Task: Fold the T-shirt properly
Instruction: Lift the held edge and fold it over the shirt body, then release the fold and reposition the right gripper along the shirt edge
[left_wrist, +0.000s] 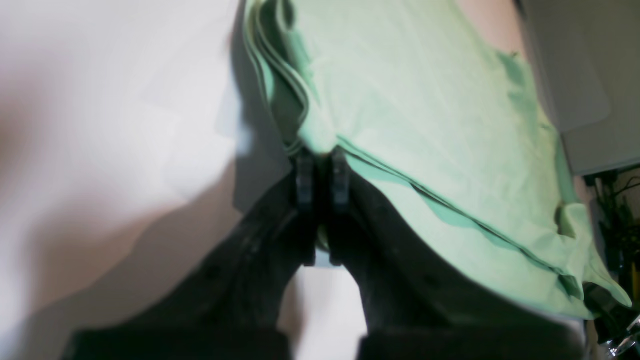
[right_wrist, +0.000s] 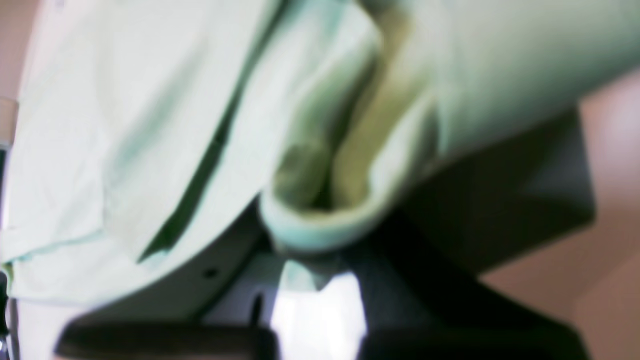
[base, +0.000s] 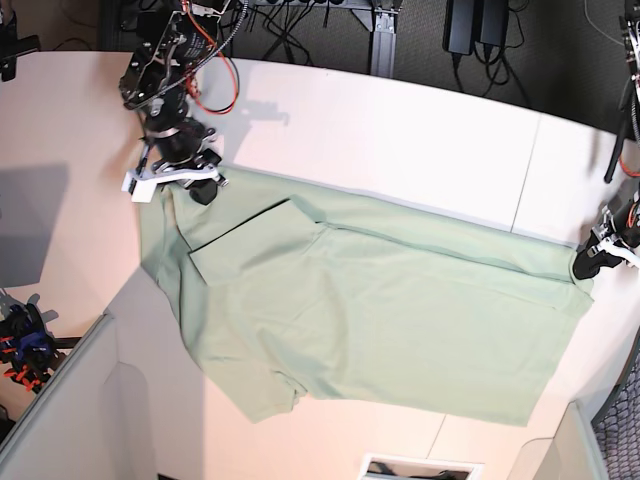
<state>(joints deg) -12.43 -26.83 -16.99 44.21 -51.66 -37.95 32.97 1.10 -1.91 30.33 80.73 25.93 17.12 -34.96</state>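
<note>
The pale mint-green T-shirt (base: 380, 320) lies spread across the white table (base: 400, 130), with one part folded over at the left. My left gripper (base: 587, 264) is at the shirt's far right corner. In the left wrist view it (left_wrist: 321, 165) is shut on the layered edge of the T-shirt (left_wrist: 425, 125). My right gripper (base: 195, 185) is at the shirt's upper left corner. In the right wrist view it (right_wrist: 317, 240) pinches a bunched roll of the T-shirt (right_wrist: 125, 125) between its jaws. That view is blurred.
Cables and arm mounts (base: 300, 30) crowd the table's back edge. A grey panel (base: 60, 400) stands at the lower left, with a small dark red-and-blue device (base: 25, 345) beside it. A slot (base: 420, 468) shows at the front edge.
</note>
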